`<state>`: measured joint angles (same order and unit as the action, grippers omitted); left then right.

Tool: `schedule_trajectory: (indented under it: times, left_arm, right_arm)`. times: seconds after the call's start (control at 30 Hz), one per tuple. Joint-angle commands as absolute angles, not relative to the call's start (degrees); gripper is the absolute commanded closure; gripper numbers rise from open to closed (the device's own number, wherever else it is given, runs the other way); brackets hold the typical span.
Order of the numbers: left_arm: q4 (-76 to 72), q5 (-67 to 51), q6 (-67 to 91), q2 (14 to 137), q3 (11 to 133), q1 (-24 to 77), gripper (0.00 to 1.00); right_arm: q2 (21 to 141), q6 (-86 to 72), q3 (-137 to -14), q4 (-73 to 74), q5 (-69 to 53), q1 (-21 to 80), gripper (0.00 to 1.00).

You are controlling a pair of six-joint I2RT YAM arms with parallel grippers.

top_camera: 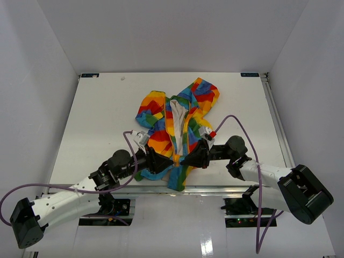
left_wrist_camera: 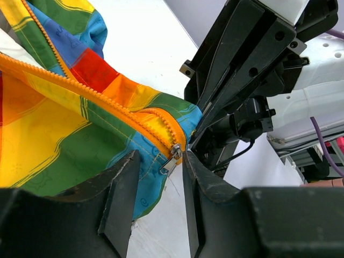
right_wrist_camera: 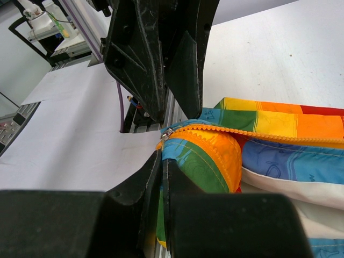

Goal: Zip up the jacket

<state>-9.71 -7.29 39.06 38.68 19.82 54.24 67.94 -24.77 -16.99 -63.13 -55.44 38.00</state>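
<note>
Barely started on the jacket, spread centrally on the surface with white lining bare up the front. Pinching the near hem with the right gripper, jaws clamped on fabric. Straddling the zipper slider there with the left gripper, jaws apart. Left: nearly the whole pull toward the far hood.

Rainbow patchwork jacket flat on a white table, hood toward the far edge, front parted over white lining. At the near hem, left gripper and right gripper nose to nose from opposite sides, purple cables looping behind.
</note>
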Motion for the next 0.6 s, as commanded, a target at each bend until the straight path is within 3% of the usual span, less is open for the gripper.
schedule_trajectory:
  times: [0.0,0.27,0.57]
  left_arm:
    - [-13.19,-10.2,39.38,39.9,18.8,54.58,0.54]
    - [-13.45,-10.37,39.29,39.84,18.4,54.58,0.59]
    - [-9.7,-6.56,41.28,37.58,17.78,54.58,0.48]
  right_arm:
    - [67.06,-23.82,-17.05,-66.01,-55.11,38.32,0.92]
    - [67.41,-23.82,-17.46,-65.77,-55.2,38.38,0.92]
    - [67.5,-23.82,-17.78,-65.59,-55.17,38.35,0.92]
